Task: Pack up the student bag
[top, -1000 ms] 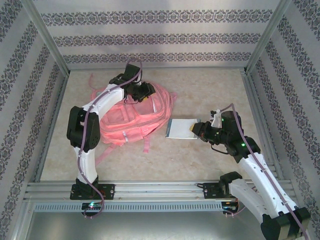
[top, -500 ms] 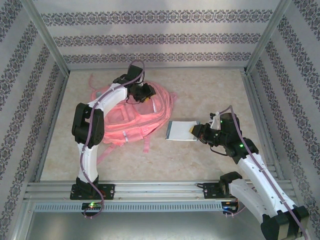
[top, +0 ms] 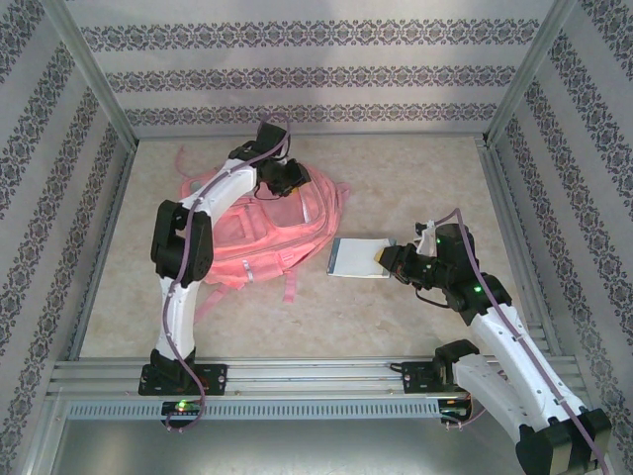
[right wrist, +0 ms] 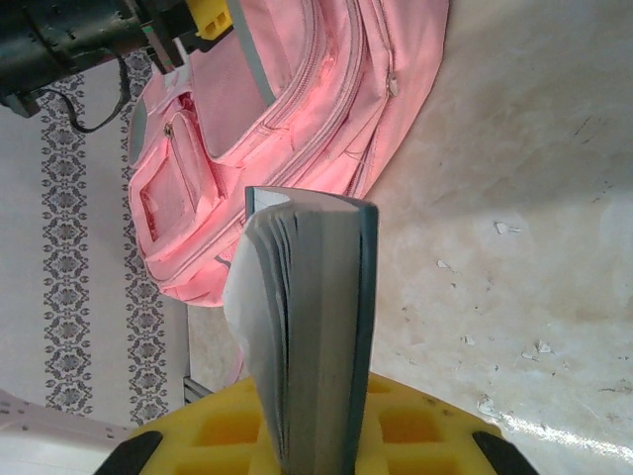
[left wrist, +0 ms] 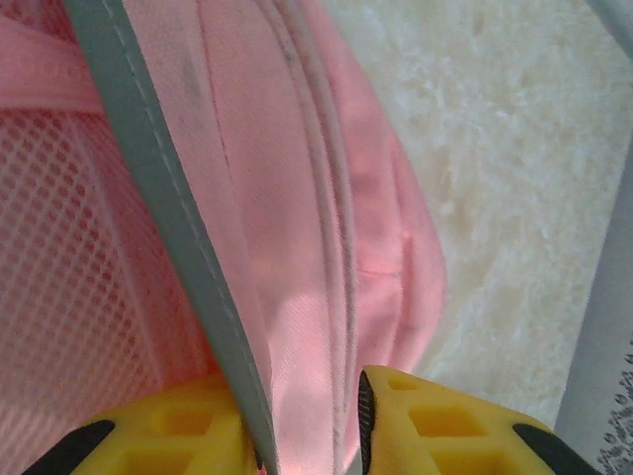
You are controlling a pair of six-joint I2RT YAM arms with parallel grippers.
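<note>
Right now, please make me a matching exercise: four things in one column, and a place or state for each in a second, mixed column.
Things:
1 backpack
2 book
3 left pincer
4 right pincer

Places or states:
A shut on the book
B pink, lying on the table
C pink fabric between its fingers
D held by one edge, to the right of the backpack

Pairs: 1-B, 2-D, 3-C, 4-A

Patterned walls point(top: 316, 74), mottled beige floor point(top: 415, 178)
</note>
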